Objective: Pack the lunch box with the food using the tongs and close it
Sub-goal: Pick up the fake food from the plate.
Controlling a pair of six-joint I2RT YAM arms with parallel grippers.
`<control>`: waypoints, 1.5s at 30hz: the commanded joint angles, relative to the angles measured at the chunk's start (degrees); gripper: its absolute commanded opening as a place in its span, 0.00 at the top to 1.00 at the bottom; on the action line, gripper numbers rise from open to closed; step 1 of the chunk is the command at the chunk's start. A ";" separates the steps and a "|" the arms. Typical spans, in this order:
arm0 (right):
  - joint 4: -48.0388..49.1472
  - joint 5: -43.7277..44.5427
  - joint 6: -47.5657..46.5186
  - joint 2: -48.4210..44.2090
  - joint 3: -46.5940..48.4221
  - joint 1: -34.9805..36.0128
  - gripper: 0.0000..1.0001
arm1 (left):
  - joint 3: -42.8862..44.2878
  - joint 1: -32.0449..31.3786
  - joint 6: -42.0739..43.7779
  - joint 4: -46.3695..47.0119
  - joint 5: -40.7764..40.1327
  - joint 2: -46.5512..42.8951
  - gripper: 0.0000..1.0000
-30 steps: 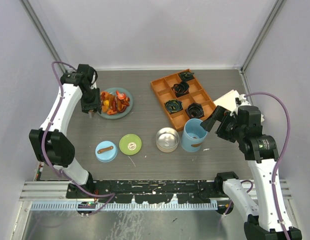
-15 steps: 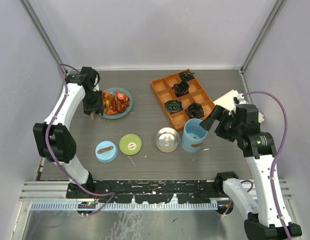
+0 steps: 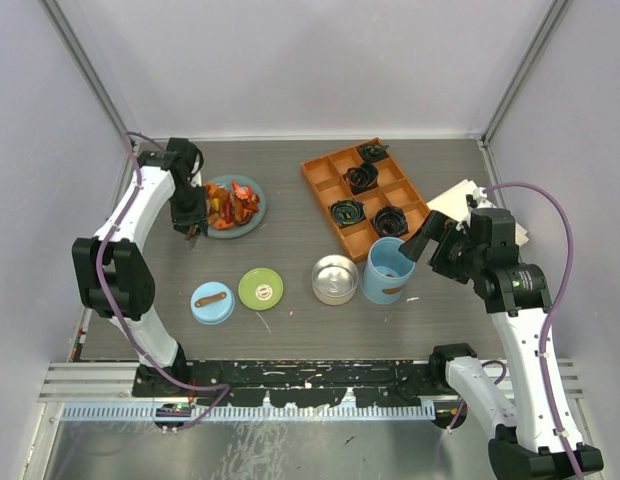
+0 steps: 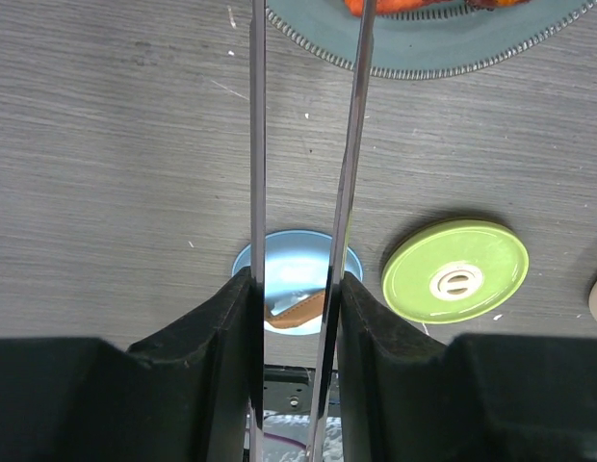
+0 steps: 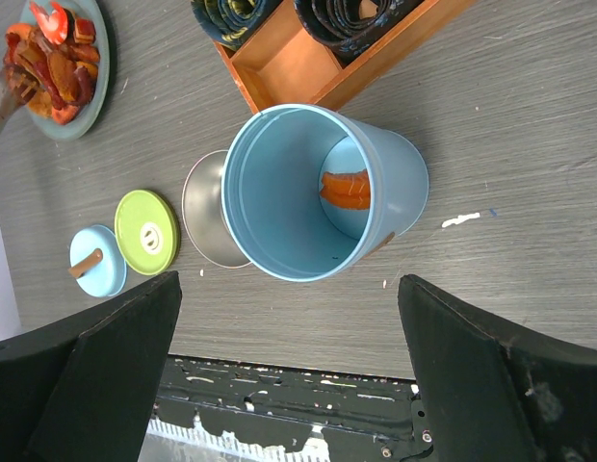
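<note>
Tongs (image 4: 355,144) pinched in left claw (image 4: 295,298) cross the plate (image 4: 424,58) rim; right claw (image 5: 289,327) spread wide.

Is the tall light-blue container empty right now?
No, the right wrist view shows one orange chunk lying at the bottom of the light-blue container.

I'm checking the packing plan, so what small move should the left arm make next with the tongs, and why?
Probably ease the tongs forward over the food and squeeze them on one chunk. The left gripper holds them pointing at the teal plate, their tips seemingly just at its edge, and the blue cylinder holds only one orange piece.
</note>
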 commanded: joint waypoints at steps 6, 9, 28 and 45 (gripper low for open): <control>2.03 -0.02 0.14 -1.03 0.99 -0.20 0.00 | -0.21 0.34 -0.74 0.62 0.67 -5.03 0.76; 1.97 0.02 0.16 -1.32 0.96 -0.19 0.00 | -0.19 0.34 -0.88 0.85 1.33 -6.58 0.80; 1.32 0.00 0.35 -2.44 1.13 -0.19 0.00 | 5.27 0.33 -0.42 -3.46 1.93 -10.26 0.86; 1.31 0.48 0.67 -3.00 0.87 -0.18 0.00 | 15.53 -6.05 -2.94 -7.67 10.39 -13.07 0.88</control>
